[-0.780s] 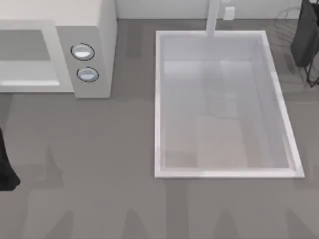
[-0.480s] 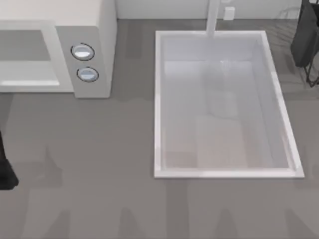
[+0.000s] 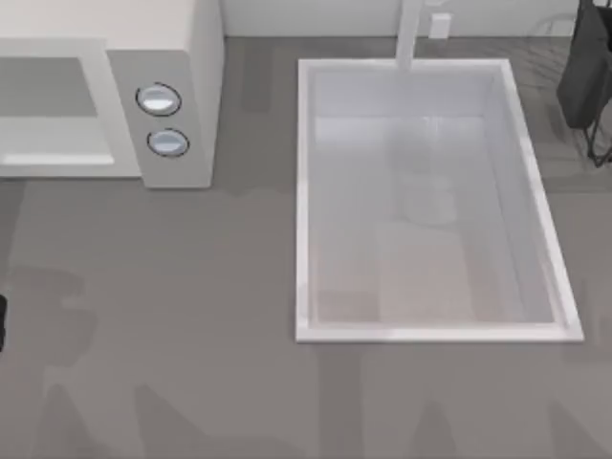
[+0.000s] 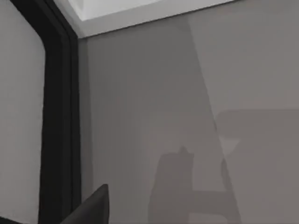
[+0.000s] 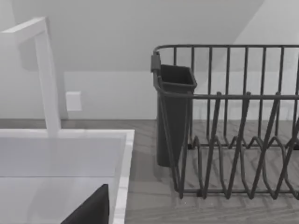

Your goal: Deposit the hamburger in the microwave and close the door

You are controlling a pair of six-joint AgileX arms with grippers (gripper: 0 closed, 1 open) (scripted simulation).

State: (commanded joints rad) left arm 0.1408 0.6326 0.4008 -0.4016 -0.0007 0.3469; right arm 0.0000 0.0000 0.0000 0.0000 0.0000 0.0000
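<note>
the microwave (image 3: 143, 86) stands open; left gripper (image 3: 2, 325) sits below it at the table edge, grip state untellable, door still to be closed.

Wide open counter (image 3: 191, 316) up front, with the microwave (image 3: 163, 96) back left, sink (image 3: 304, 191) mid-right, and rack (image 5: 233, 121) far right blocking.

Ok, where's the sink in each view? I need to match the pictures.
Top view: the sink lies right of centre, between the microwave and the dish rack.
Right wrist view: the sink's rim runs beside the dish rack, below the tap.
Left wrist view: a white edge lies beyond the grey table; I cannot tell if it is the sink.
Shared landmark: the white tap at the sink's far rim.
</note>
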